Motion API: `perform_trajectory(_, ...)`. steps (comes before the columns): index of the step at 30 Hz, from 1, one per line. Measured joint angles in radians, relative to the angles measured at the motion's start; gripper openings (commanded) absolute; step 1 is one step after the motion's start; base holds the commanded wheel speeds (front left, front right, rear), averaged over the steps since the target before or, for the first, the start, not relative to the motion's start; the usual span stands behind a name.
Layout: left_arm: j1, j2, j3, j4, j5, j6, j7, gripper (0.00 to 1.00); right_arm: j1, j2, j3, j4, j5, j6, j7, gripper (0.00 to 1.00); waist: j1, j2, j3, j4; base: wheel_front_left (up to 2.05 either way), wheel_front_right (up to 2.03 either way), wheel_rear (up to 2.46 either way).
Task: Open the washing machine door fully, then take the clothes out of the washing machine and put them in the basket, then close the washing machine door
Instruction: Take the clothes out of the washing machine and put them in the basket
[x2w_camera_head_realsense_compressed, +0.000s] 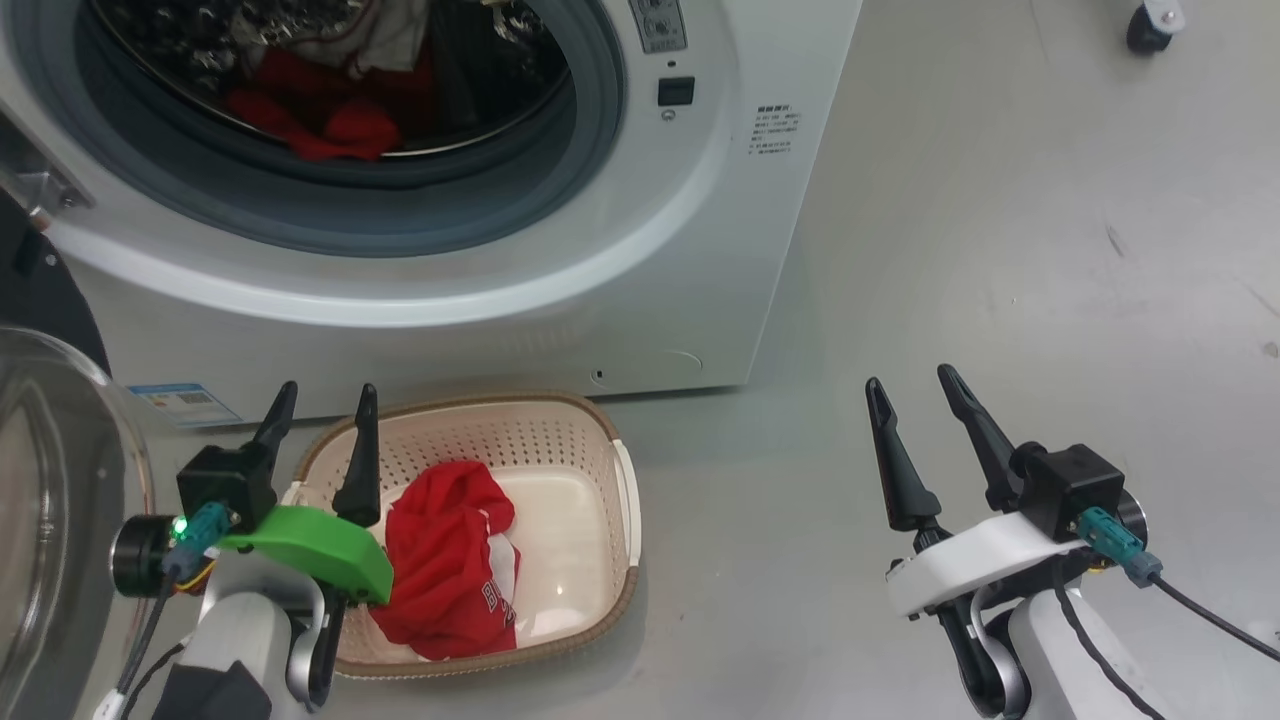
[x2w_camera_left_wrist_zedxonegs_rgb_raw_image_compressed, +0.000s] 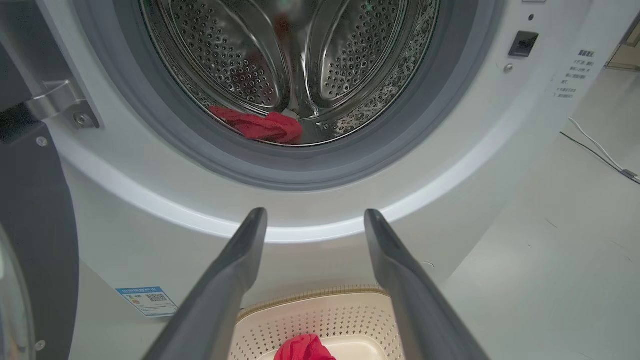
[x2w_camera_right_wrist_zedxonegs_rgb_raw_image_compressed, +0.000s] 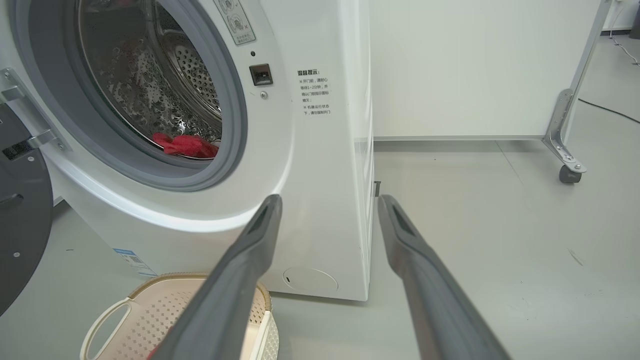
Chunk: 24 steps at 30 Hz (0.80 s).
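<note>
The white washing machine stands with its door swung wide to the left; the glass bowl shows at the left edge. Red clothes lie at the bottom of the steel drum, also seen as clothes and clothes. One red garment with white lettering lies in the cream basket on the floor before the machine. My left gripper hangs open over the basket's left rim, holding nothing. My right gripper is open above bare floor to the right.
Grey floor stretches to the right of the machine. A caster of a wheeled white panel stands at the far right, with its metal leg and a cable on the floor nearby.
</note>
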Motion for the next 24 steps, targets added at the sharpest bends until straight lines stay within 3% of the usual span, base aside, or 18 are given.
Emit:
perform_trajectory(14, 0.244, 0.007, -0.014, -0.153, 0.031, 0.056, 0.0, 1.0, 0.132, -0.003, 0.017, 0.035, 0.0, 0.0, 0.0, 1.0, 0.0, 0.0, -0.197, 0.041, 0.0, 0.0, 0.0)
perform_trajectory(24, 0.369, 0.009, -0.027, -0.276, 0.035, 0.095, 0.027, 1.0, 0.186, -0.002, 0.027, 0.03, 0.0, 0.0, 0.0, 1.0, -0.0001, 0.0, -0.266, 0.026, 0.0, 0.0, 0.0)
